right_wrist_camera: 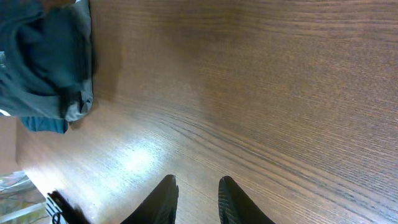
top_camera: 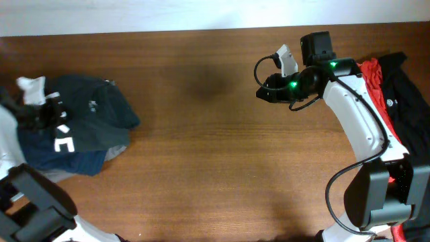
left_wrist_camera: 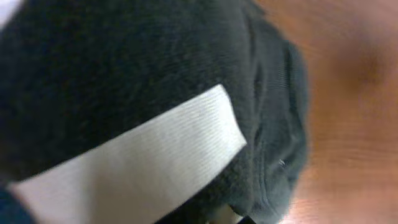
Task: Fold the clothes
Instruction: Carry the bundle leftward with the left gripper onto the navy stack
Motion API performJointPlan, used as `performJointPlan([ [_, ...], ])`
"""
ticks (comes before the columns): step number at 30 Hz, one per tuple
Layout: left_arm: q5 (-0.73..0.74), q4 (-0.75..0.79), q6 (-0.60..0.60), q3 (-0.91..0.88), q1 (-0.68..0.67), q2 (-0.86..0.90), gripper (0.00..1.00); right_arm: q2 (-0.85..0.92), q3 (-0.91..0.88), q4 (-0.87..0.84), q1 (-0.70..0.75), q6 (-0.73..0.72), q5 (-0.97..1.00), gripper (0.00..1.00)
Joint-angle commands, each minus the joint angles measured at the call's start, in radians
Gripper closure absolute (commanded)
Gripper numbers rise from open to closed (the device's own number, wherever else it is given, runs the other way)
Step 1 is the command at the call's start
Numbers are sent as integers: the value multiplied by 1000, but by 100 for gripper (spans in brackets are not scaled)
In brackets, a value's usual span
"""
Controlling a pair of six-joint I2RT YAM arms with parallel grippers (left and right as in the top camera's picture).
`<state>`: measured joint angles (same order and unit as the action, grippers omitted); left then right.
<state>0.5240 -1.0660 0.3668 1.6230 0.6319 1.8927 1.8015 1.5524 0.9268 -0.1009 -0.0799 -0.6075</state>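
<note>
Between garments: left fingers (top_camera: 40, 113) buried in folded pile (top_camera: 94, 114) (grip unclear); right fingers (right_wrist_camera: 163, 202) slightly apart, empty. Next: fetch 1 red shirt (top_camera: 371, 74).

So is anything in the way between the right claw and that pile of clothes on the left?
Nothing visible. Only wooden table lies between the right claw and the pile of clothes.

A dark green shirt (top_camera: 101, 111), navy blue piece (top_camera: 77, 161), red shirt (top_camera: 371, 72), black garment (top_camera: 410, 101); the surface (top_camera: 215, 134) is brown, wood-grained.
</note>
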Motion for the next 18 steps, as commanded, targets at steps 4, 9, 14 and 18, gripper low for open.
performJointPlan([
  [4,-102,15,-107,2,110,2,100,-11,18,2,-4,-7,-17,73],
  [9,-245,37,-233,2,135,7,99,-11,18,2,-4,-7,-17,73],
  [14,-243,42,-287,2,135,20,100,-11,18,2,-4,-8,-18,73],
  [18,21,70,-266,11,131,18,99,-11,18,2,-4,-7,-17,73],
])
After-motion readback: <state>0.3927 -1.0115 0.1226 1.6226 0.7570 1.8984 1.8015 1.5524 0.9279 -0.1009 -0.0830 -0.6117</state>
